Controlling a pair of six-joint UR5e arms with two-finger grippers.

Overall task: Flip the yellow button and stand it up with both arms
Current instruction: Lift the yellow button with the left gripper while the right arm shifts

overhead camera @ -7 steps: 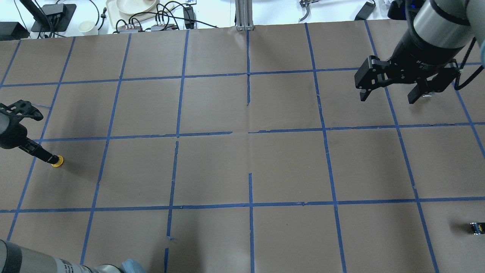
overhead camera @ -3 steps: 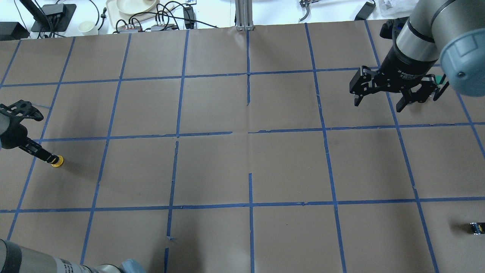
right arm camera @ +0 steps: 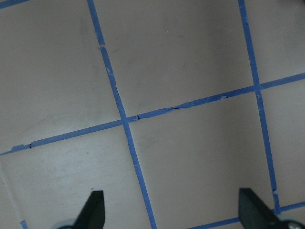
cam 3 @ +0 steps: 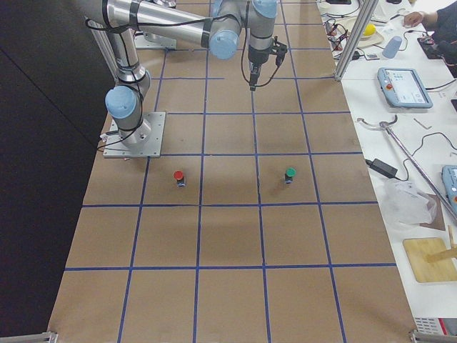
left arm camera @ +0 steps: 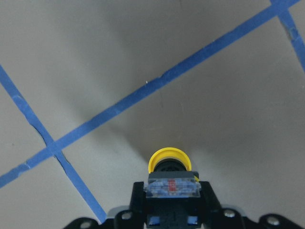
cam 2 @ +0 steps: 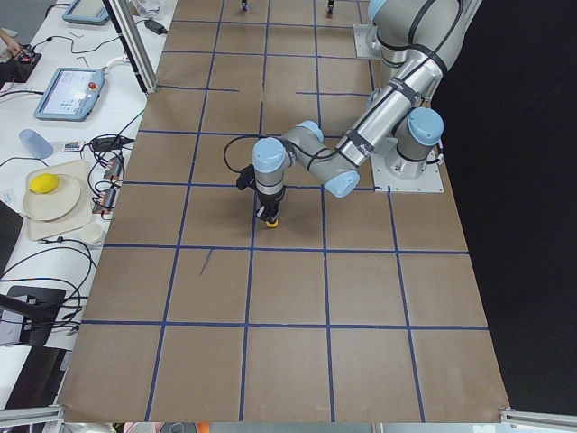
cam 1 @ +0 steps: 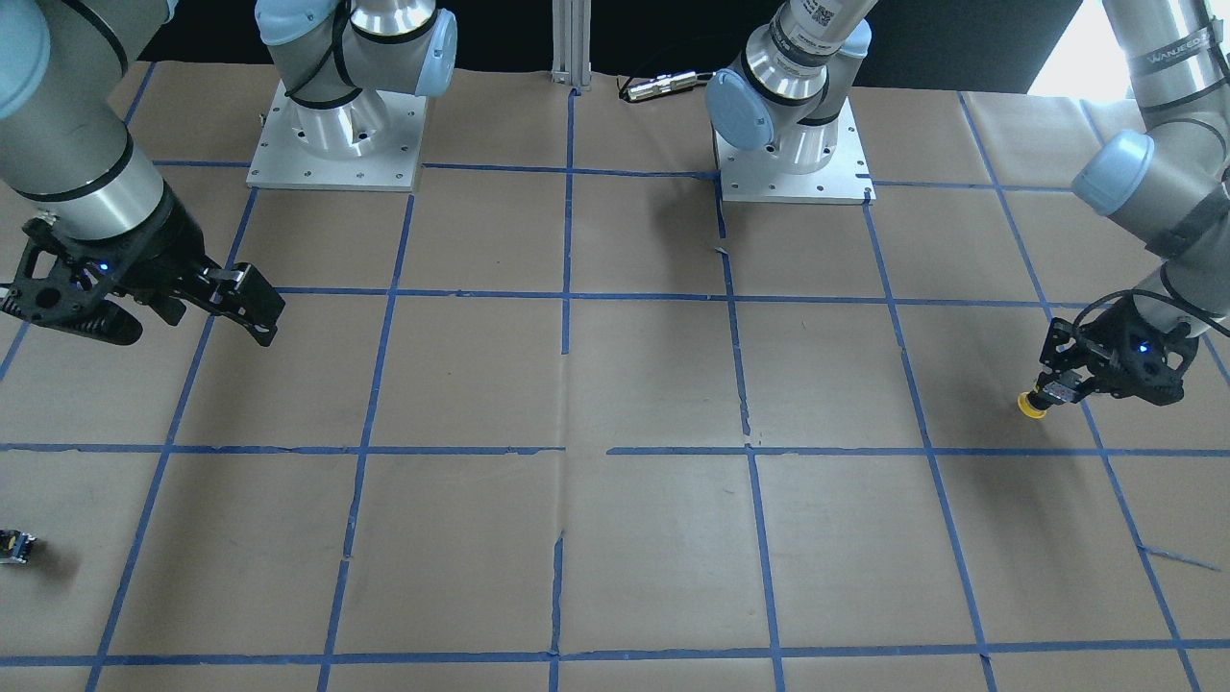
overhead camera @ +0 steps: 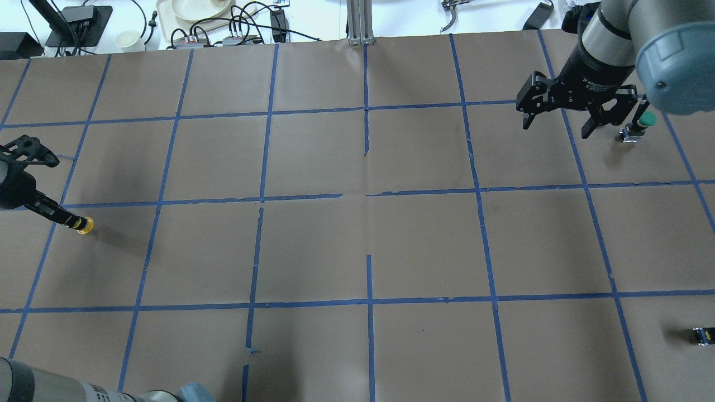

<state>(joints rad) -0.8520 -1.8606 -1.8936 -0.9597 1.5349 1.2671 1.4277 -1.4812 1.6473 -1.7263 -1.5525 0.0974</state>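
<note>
- Arms (cam 1: 86, 163): silver tubes, light-blue joint caps.
- Right gripper (overhead camera: 556, 129): black, angular; silver band behind it.
- Left gripper (cam 1: 1049, 395): black; blue light and looped cable behind it.

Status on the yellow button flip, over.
Left tool shut on yellow button, cap down. Right tool open, empty, far side. Green button near it, off the path.

The brown table (overhead camera: 424, 245) was lit evenly and brightly from above; soft, diffuse shadows were cast on it. Blown-out white glare was recorded at the front-facing view's upper right. The yellow button (left arm camera: 169, 160) was rendered sharply.
</note>
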